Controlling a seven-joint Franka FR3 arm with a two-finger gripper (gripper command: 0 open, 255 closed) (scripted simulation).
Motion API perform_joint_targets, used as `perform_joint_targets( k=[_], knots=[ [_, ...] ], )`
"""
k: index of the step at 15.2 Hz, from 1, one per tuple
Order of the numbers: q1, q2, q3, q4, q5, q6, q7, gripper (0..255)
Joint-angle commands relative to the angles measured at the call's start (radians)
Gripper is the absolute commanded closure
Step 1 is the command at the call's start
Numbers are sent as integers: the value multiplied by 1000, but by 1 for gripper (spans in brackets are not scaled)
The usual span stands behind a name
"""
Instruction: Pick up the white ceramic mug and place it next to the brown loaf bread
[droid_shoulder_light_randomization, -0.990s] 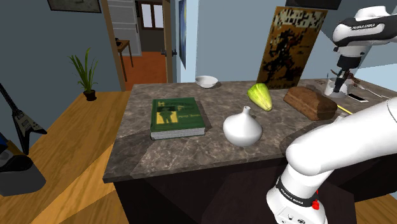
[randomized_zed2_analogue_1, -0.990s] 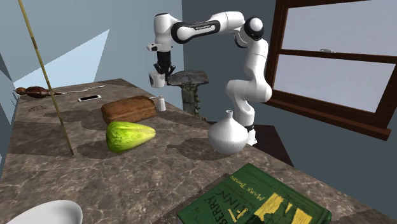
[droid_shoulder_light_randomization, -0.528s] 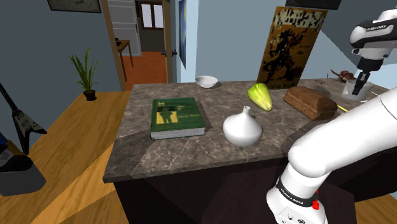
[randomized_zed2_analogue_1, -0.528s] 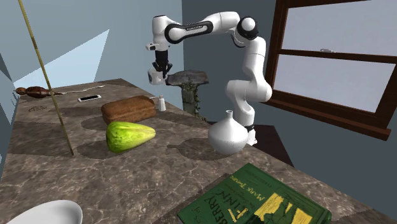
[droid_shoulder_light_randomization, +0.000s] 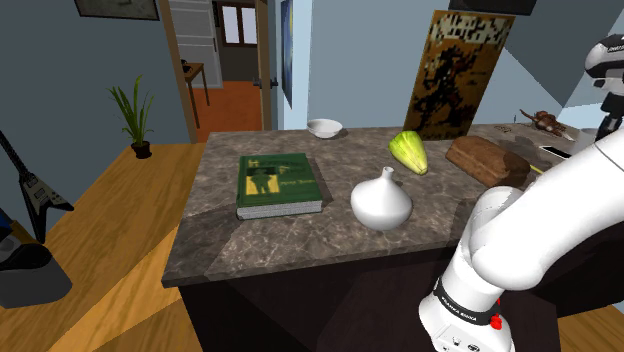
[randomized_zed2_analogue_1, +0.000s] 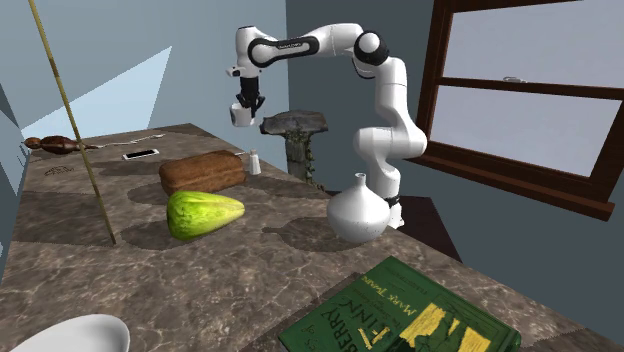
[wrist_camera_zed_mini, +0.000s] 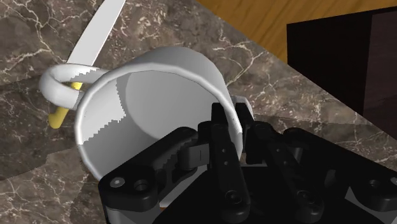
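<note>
Over the brown, white-veined stone counter (randomized_zed2_analogue_1: 60, 250), your white arm (randomized_zed2_analogue_1: 385, 100) reaches out and holds the mug up in the air. The brown loaf (randomized_zed2_analogue_1: 202, 172) lies on the counter lower in the second exterior view, apart from the mug. In the shoulder view you get the loaf as a rough, dark-crusted block, with a ribbed green squash (droid_shoulder_light_randomization: 409, 152) near it on that view's left.

The mug (randomized_zed2_analogue_1: 240, 116) hangs directly under the gripper (randomized_zed2_analogue_1: 243, 104), clear of the stone. The wrist view shows you the grip itself. The gripper is nearly closed on the mug's rim, with one finger (wrist_camera_zed_mini: 221, 137) inside the cup and the other outside, pinching the thin wall between them.

The mug is smooth, plain white and round, and its hollow inside faces the wrist camera. Its loop handle (wrist_camera_zed_mini: 58, 86) is on the side away from the fingers.
</note>
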Motion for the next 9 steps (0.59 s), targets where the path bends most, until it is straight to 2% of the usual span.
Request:
perform_joint_targets(
  k=[1, 9],
  knots=[
    [32, -19, -37, 5, -20, 11, 0, 255],
    [27, -42, -62, -85, -54, 101, 31, 255]
  ],
)
